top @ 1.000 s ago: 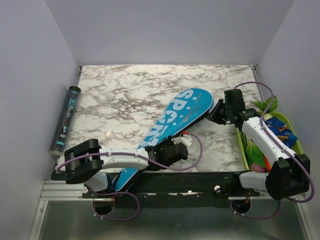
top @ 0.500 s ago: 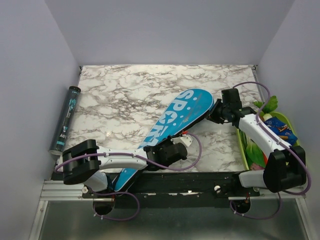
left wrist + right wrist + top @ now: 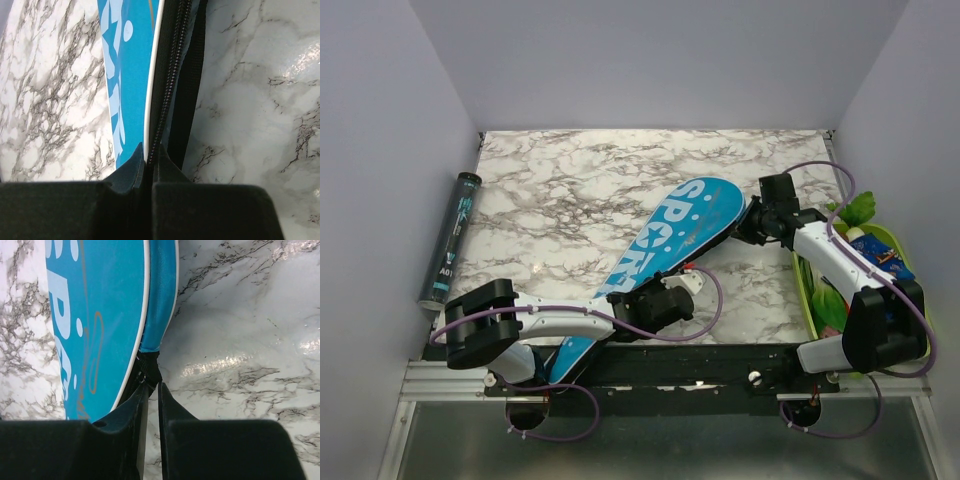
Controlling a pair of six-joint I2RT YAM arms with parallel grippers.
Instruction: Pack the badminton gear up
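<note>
The cyan bag (image 3: 670, 235) lettered "SPORT" lies slantwise on the marble table, wide end far right, narrow end at the near edge. My left gripper (image 3: 619, 297) is shut on the bag's black zipper edge (image 3: 170, 75) near the narrow part; the left wrist view shows my left gripper (image 3: 150, 150) pinching the zipper beside the bag (image 3: 127, 75). My right gripper (image 3: 749, 228) is at the wide end. In the right wrist view my right gripper (image 3: 152, 385) stands nearly shut on a black tab (image 3: 149, 367) at the rim of the bag (image 3: 100, 315). The rackets are out of view.
A dark tube (image 3: 450, 240) lies along the table's left edge. A green tray (image 3: 802, 285) with toy vegetables and a blue packet (image 3: 880, 262) sits at the right edge, under the right arm. Walls close in the table on three sides.
My right gripper has shifted a little left and away along the bag's wide end, its jaws slightly narrower. The left arm and the bag have stayed put.
</note>
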